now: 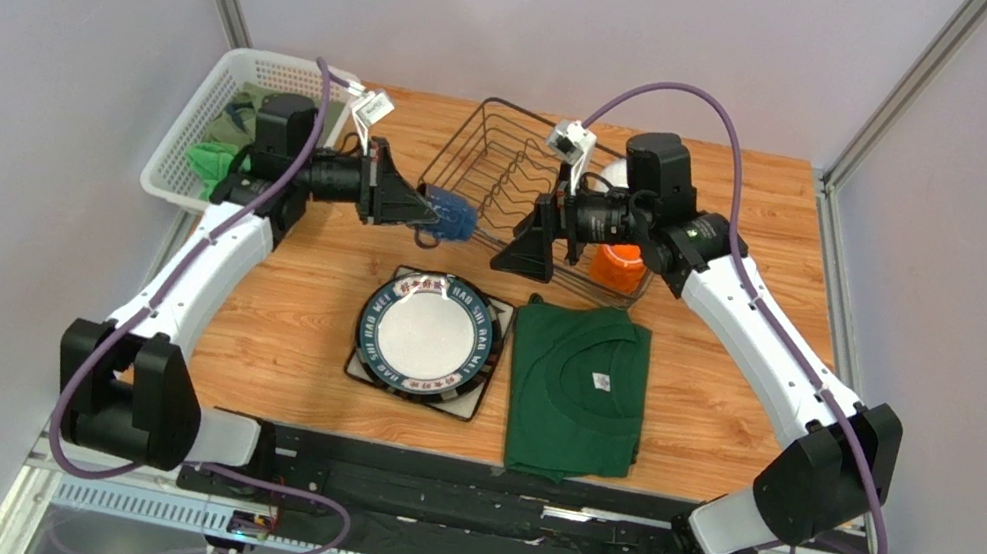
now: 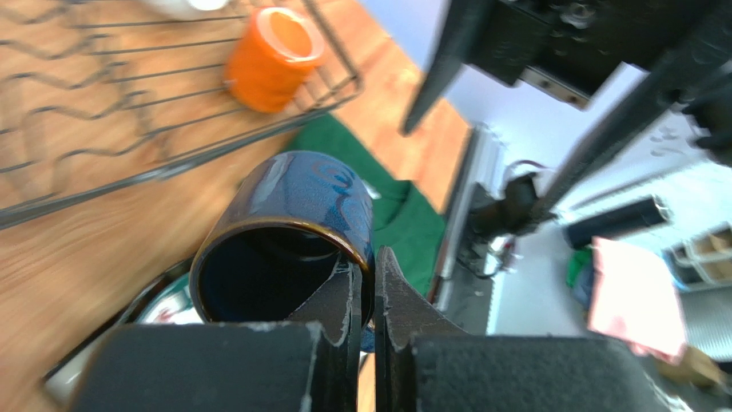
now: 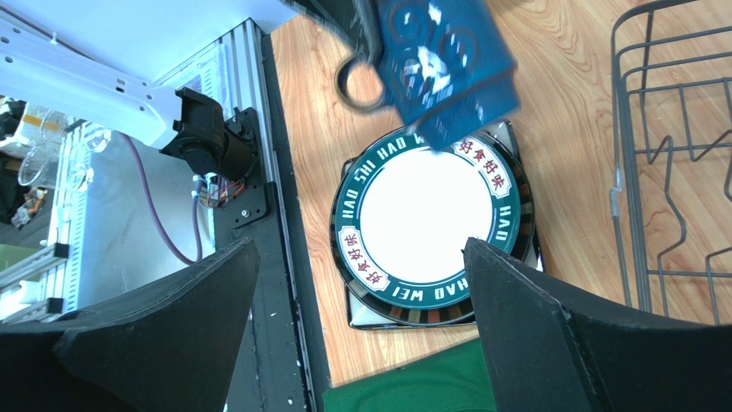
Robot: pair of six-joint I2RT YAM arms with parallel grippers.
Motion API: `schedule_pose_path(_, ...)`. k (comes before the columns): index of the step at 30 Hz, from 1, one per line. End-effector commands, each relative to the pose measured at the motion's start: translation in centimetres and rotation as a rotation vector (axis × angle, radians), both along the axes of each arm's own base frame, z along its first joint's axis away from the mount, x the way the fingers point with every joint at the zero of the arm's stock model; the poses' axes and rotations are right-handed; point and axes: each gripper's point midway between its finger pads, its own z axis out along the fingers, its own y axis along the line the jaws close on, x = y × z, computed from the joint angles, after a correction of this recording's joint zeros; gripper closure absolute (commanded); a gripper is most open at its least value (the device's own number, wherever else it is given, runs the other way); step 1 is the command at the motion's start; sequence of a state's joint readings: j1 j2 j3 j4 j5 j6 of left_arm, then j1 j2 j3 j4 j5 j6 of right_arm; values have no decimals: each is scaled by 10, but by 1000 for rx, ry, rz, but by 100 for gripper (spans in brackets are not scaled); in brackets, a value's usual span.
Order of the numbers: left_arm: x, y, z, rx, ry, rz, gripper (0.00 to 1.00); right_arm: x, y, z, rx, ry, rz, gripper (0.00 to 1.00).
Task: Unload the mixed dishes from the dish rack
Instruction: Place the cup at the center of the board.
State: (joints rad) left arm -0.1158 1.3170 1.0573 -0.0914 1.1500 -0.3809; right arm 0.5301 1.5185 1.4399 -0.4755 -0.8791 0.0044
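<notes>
From above, we see the left pincer (image 1: 432, 213) clamped on the dark blue mug (image 1: 455, 220), right at the near left corner of the dish rack (image 1: 498, 156). The right pincer (image 1: 525, 245) hangs over the rack's near side. Its arm hides most of the white bowl (image 1: 608, 171) and part of the orange mug (image 1: 622, 267). A round plate (image 1: 429, 334) lies near the rack, left of a green shirt (image 1: 580, 384), and we cannot tell how many plates are under it. In the left wrist view, one finger (image 2: 337, 300) is inside the blue mug and the other is outside, pinching its rim. The picture is blurry and the rack is cut off at the left. In the right wrist view, the right pincer's two fingers stand wide apart with nothing between them. The round plate lies below them on the square plate (image 3: 359, 316), which shows only its edges. The blue mug is a blur over the round plate's far edge, cut off at the top.
</notes>
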Motion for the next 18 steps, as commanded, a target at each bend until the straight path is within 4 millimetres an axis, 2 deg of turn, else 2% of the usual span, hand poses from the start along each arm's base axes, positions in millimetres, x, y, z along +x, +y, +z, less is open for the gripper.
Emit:
schedule_pose_path(1,-5,29,7,200,-112,65,100,-1,-3,13,1,-76,-13,6)
schedule_pose_path(6,9,69,-15,475,-144,167,100,3,-5,10,-15,-84,-31,6)
schedule_pose_path(11,27,112,-50,760,-134,224,100,6,-6,9,-25,-87,-48,6)
schedule_pose_path(14,34,130,-72,880,-109,217,100,5,-7,9,-27,-93,-53,6)
schedule_pose_path(18,40,140,-97,954,-57,178,100,5,-8,9,-28,-97,-55,6)
